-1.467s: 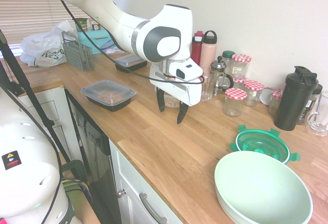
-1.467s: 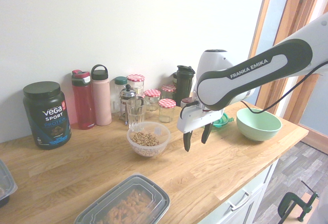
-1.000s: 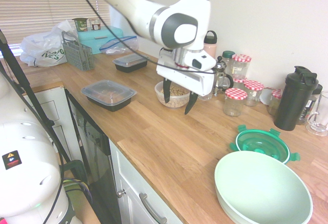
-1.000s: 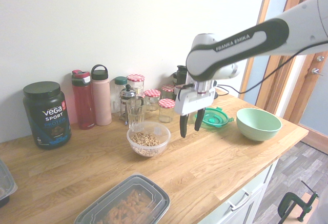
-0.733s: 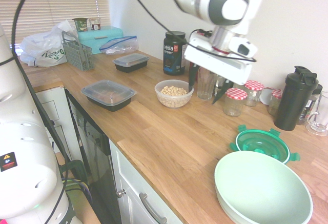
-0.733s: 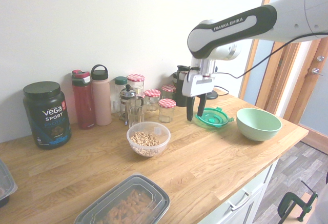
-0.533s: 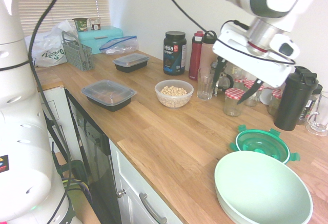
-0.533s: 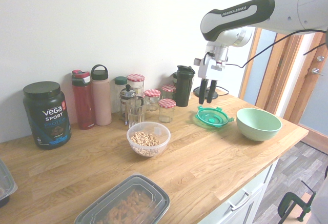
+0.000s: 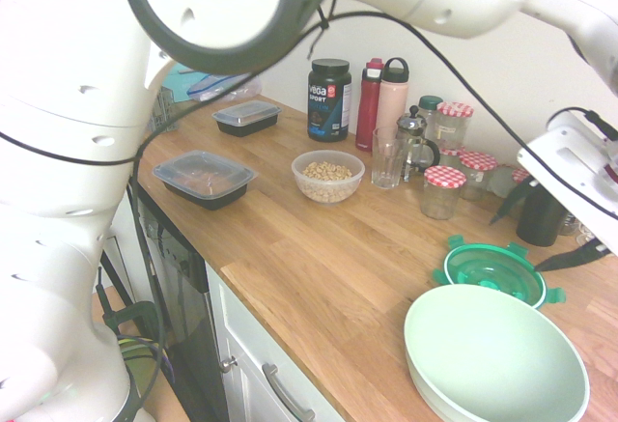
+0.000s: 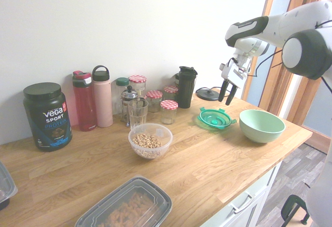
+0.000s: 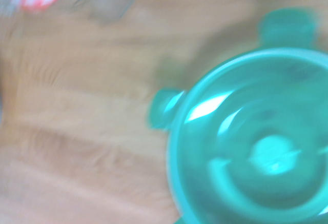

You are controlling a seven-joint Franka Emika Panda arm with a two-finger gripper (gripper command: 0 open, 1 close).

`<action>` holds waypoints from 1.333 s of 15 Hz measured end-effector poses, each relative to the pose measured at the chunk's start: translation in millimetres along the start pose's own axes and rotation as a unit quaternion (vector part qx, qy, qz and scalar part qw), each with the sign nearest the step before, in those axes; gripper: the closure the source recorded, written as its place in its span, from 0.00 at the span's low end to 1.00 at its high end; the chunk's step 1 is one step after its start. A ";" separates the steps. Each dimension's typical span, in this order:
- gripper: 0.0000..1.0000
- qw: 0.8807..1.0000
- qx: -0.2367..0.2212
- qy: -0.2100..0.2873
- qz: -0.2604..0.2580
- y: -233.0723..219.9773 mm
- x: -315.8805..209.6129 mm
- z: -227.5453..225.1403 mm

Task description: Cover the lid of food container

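The lid (image 9: 495, 270) is round translucent green plastic with clip tabs and lies flat on the wooden counter beside the big pale green bowl (image 9: 492, 359). It fills the right part of the blurred wrist view (image 11: 256, 142). My gripper (image 10: 225, 99) hangs open and empty just above the lid (image 10: 215, 117), slightly toward the wall side. In the first exterior view the gripper (image 9: 515, 245) shows its dark fingers spread over the lid's far edge. The food container (image 9: 328, 176), a small clear bowl of beige cereal, stands uncovered further along the counter (image 10: 150, 140), well away from the gripper.
Red-checked jars (image 9: 443, 190), a glass, a French press, bottles and a black shaker (image 10: 185, 87) line the wall behind. A black tub (image 10: 47, 115) stands at the far end. Two lidded black rectangular containers (image 9: 204, 178) sit past the cereal bowl. The pale green bowl (image 10: 261, 124) sits near the counter's end.
The arm has swung from beside the cereal bowl, up and along the counter, to above the green lid. Its fingers stayed open and empty throughout.
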State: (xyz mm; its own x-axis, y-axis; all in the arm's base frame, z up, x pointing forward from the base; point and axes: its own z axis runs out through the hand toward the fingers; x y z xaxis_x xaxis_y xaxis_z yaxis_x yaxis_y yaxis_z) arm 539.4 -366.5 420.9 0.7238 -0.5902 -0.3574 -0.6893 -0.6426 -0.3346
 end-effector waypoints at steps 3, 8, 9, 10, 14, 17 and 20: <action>0.00 1.000 0.008 -0.002 0.011 22.2 26.9 -9.4; 0.00 0.999 0.042 -0.017 0.014 40.8 61.6 8.3; 0.00 0.999 0.045 -0.023 0.016 44.6 68.4 18.0; 0.00 0.998 0.046 -0.030 0.017 46.1 74.4 28.7; 0.00 0.998 0.044 -0.045 0.013 37.5 84.2 54.4; 0.00 0.998 0.044 -0.052 0.013 32.5 83.0 58.3; 0.00 0.996 0.052 -0.071 0.023 33.2 79.5 64.6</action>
State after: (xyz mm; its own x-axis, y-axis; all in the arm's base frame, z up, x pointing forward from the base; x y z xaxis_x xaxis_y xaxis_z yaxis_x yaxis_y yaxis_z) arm 572.0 -403.2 325.1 0.6850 -0.5372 -0.4921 -0.7261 -0.5589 -0.4004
